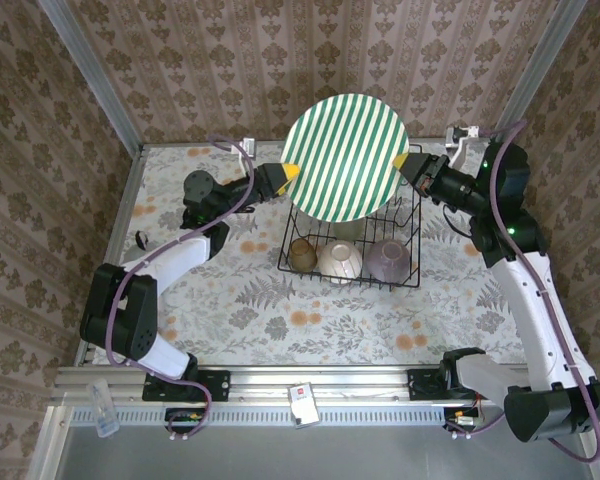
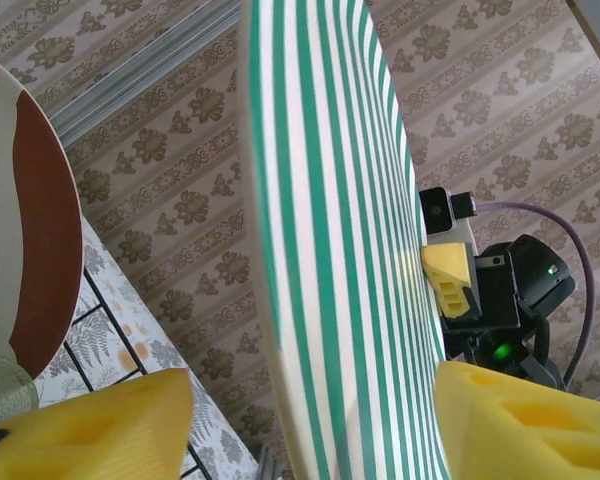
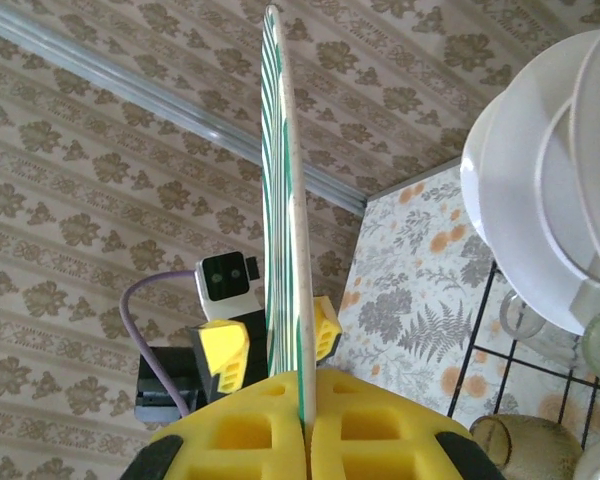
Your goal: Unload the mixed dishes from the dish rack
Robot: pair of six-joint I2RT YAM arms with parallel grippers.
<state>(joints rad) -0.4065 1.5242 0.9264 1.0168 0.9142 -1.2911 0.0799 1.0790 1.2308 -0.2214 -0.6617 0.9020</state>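
Two end effectors meet one green-and-white striped plate, which is held on edge in the air over the far part of the black wire dish rack.

Right end effector: clenched on the plate's right rim. In the right wrist view both yellow fingers press flat against the thin edge.

Left end effector: at the opposite, left rim, with its yellow fingers straddling the edge. One finger lies against the striped face and the other stands apart from the back, so the rim is bracketed but not clamped.

Rack contents below: a small brown cup, a cream bowl and a lavender bowl sit in a row along the near side. White plates stand upright beyond them.

The rack rests on the floral desk.
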